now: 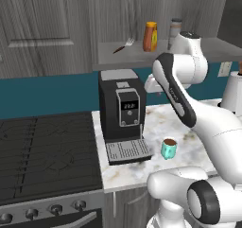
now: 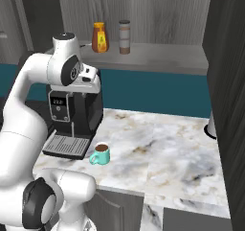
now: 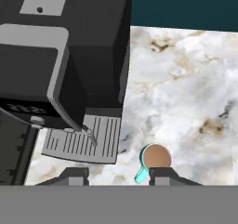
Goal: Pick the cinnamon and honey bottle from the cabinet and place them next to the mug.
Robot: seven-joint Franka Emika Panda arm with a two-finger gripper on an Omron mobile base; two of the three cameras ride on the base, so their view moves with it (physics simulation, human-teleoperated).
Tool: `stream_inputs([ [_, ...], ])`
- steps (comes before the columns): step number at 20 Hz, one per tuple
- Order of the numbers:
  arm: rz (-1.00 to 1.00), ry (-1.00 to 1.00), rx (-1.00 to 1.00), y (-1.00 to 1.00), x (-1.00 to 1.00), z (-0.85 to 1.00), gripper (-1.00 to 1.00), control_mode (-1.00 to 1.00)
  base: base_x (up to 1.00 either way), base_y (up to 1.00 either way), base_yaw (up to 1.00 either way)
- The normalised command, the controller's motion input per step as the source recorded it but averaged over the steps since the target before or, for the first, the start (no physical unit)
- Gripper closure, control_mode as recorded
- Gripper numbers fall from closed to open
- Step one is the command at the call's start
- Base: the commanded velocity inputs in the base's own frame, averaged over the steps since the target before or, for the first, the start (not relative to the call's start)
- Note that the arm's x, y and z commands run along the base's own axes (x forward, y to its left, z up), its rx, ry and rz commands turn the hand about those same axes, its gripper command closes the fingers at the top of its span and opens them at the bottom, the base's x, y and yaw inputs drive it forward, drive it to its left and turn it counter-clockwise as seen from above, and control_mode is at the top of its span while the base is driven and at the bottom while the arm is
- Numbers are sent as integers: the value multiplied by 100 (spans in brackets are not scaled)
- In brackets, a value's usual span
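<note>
On the open shelf of the grey cabinet (image 1: pixel 123 59) (image 2: pixel 162 57) stand the orange honey bottle (image 1: pixel 150 37) (image 2: pixel 99 37) and, to its right, the grey-capped cinnamon (image 1: pixel 175 30) (image 2: pixel 124 36). The teal mug (image 1: pixel 168 148) (image 2: pixel 100 154) (image 3: pixel 155 158) with brown liquid sits on the marble counter, right of the coffee machine's drip tray. My gripper (image 1: pixel 152 85) (image 2: pixel 91 79) (image 3: pixel 118 174) hovers above the counter beside the coffee machine's top, well below the shelf, pointing down. Its fingers stand apart with nothing between them.
A black coffee machine (image 1: pixel 122 113) (image 2: pixel 72 115) (image 3: pixel 69 56) stands left of the mug. A fork (image 1: pixel 123 46) lies on the shelf's left part. A stove (image 1: pixel 42 151) is at the left. A white appliance (image 1: pixel 234 92) stands at the counter's right.
</note>
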Motion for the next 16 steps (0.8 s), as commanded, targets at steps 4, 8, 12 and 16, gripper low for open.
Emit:
stream_inputs([
  [4,0,0,0,0,-10,-1,-100,-100,0,0,0],
  [8,0,-14,-3,2,-26,-3,-100,-100,0,0,0],
  [12,0,-38,-8,0,-41,6,-100,-100,0,0,0],
  [16,0,-44,-5,0,-15,50,-100,-100,0,0,0],
])
